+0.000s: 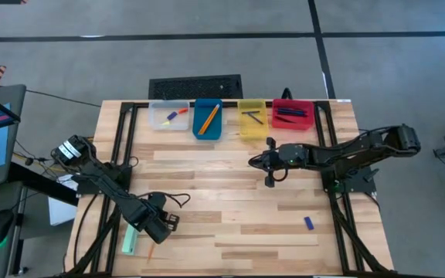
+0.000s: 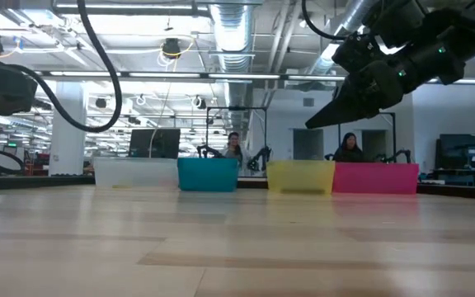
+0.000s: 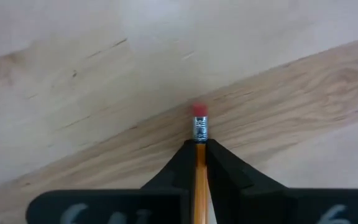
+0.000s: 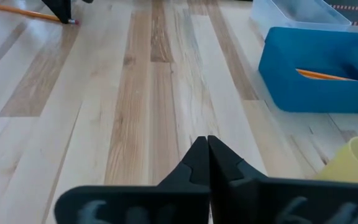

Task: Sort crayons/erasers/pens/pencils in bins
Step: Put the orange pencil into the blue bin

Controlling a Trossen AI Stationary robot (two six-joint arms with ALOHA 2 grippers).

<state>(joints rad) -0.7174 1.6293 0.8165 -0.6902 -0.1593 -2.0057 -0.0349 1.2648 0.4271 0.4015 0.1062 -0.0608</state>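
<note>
No readable brand or label appears anywhere; the markings on the pencil's [image 3: 200,180] metal band cannot be made out.

Your left gripper [image 3: 199,149] sits low at the table's [image 1: 230,193] front left corner, its fingers pinched onto the pencil. The pencil's long axis runs straight out between the fingers, its pink eraser tip pointing forward past the fingertips and lying on the wood. In the right wrist view the same pencil [image 4: 27,12] lies flat on the boards, well apart from the bins.

Your right gripper [image 4: 207,152] hovers above the table's middle, just in front of the yellow bin [image 1: 252,121], fingers pressed together on nothing.

Four bins stand in a row along the far edge. The clear bin [image 1: 169,116] holds small coloured pieces; the blue bin [image 1: 208,120] holds orange pencils lying slantwise; the yellow bin holds short dark sticks; the red bin [image 1: 293,114] holds dark pens lying crosswise.

A blue eraser [image 1: 309,223] lies loose at front right. A pale green block [image 1: 130,242] lies just beside the left gripper.
</note>
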